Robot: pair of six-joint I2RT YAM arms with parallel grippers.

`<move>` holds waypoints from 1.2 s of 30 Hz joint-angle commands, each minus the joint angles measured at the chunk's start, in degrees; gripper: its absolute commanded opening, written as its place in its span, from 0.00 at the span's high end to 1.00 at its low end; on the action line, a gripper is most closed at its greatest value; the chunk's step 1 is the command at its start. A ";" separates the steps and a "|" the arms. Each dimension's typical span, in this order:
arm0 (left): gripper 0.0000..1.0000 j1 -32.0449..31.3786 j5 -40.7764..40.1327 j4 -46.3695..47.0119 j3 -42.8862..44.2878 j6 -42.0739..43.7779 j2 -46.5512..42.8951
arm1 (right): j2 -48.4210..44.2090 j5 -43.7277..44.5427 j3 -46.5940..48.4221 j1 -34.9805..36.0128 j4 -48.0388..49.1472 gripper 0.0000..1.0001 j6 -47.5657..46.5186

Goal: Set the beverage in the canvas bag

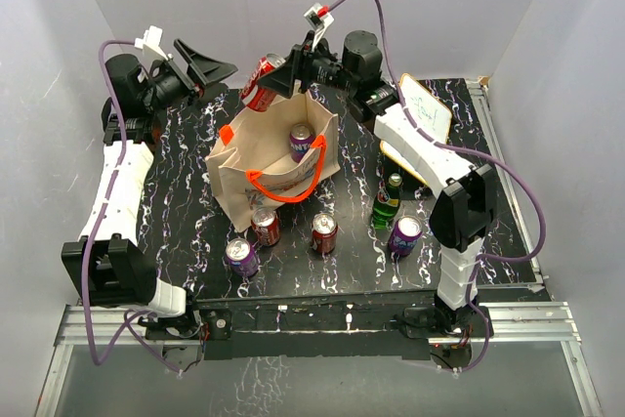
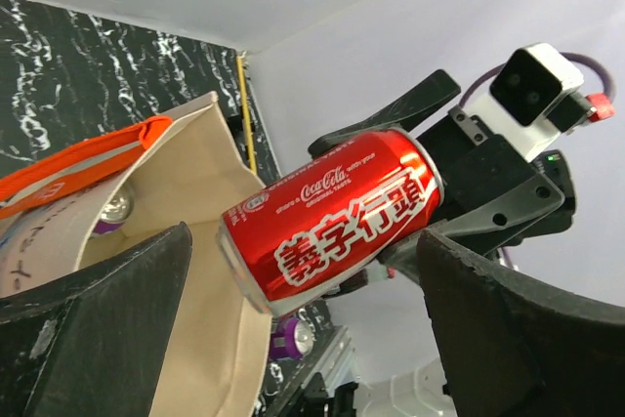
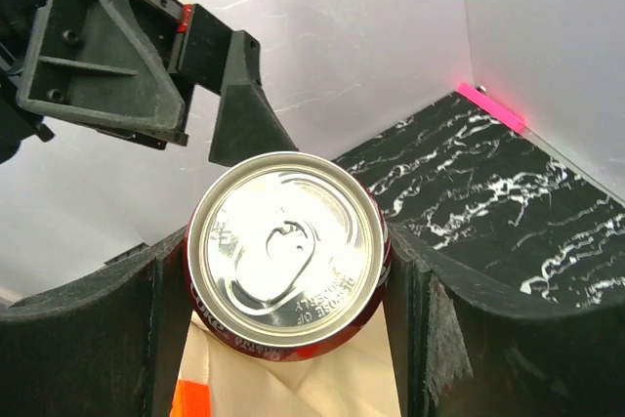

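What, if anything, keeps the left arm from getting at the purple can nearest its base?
Probably nothing, so likely yes. The left gripper has open, empty jaws, and the purple can stands upright beside that arm, in front of the canvas bag; only a red can stands near it.

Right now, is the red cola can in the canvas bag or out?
Out: the red can sits tilted in the right tool above the canvas bag's rim.

canvas bag point(image 1: 244, 181) open; purple can point(image 1: 302, 140) inside
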 commanded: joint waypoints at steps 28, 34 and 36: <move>0.21 -8.62 -24.84 -37.51 5.71 63.89 0.84 | -7.40 -0.04 -3.41 -1.33 -19.96 0.92 -38.42; 0.42 -9.45 -22.10 -37.65 4.02 63.79 1.50 | -4.81 0.89 -3.59 1.15 -20.41 0.92 -42.60; 0.47 -9.46 -21.33 -37.36 3.29 62.75 1.78 | -3.10 1.13 -2.52 1.89 -20.77 0.92 -43.86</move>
